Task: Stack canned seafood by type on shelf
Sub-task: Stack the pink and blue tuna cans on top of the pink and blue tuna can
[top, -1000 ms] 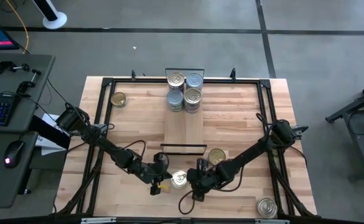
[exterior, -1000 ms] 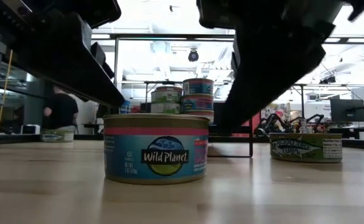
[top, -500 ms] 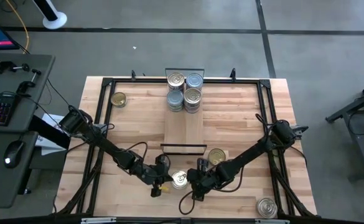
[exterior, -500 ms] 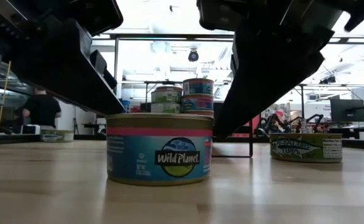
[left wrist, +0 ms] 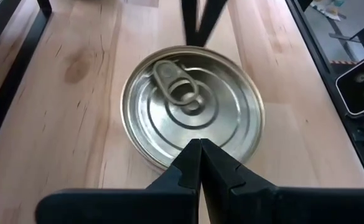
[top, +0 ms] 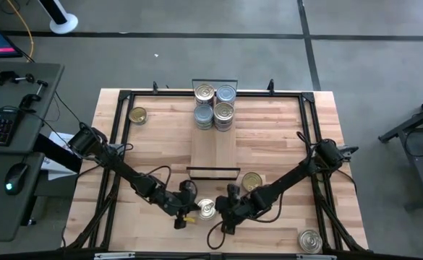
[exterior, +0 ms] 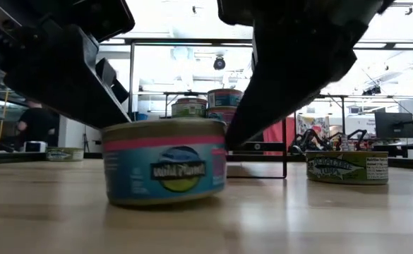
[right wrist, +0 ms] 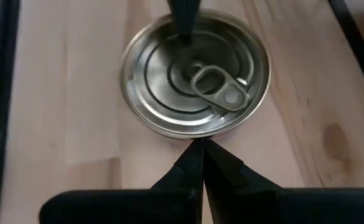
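A silver-topped tin [top: 207,209] with a blue and pink label [exterior: 165,164] stands near the table's near edge, between my two grippers. My left gripper [top: 190,210] is shut at the tin's left side, and my right gripper [top: 223,209] is shut at its right side. In the low view the tin sits slightly tilted, its right side a little higher. The shelf plank [top: 214,148] lies farther back, with several tins [top: 215,105] stacked at its far end. My left gripper's shut fingertips [left wrist: 200,144] lie over the lid's rim [left wrist: 169,163] on the tin's left side, slanting down from the table's left. Whether they press on the lid, I cannot tell. My right gripper's shut fingertips [right wrist: 200,143] meet the upper side wall of the tin [exterior: 222,144] on its right side, slanting down from the table's right. The tin's base rests on the table.
A gold-topped tin [top: 251,180] lies just right of the shelf's near end, another [top: 137,115] near the far left corner, and a silver one [top: 309,240] at the near right corner. A black frame [top: 117,130] borders the table.
My right gripper has moved a little toward the table's left, against the tin. The tin first turned slightly about, then slid a short way toward the table's left and tipped a little, its right side rising. Both grippers stayed shut.
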Action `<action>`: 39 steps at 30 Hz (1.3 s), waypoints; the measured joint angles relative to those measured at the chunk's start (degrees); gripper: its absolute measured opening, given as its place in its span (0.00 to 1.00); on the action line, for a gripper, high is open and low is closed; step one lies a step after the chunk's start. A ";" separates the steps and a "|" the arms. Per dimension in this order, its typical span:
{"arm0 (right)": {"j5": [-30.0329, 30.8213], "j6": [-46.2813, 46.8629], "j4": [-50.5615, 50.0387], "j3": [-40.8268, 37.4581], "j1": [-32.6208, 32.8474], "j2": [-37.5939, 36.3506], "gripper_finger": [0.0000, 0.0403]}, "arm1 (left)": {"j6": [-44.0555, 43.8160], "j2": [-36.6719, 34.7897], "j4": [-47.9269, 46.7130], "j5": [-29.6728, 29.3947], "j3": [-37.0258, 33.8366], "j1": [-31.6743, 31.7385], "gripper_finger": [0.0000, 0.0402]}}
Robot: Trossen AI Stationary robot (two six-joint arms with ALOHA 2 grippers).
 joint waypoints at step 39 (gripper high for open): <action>-13.73 -9.39 -15.16 5.36 5.89 -7.06 0.00 | -36.38 -7.57 -27.26 -11.52 11.49 -18.85 0.00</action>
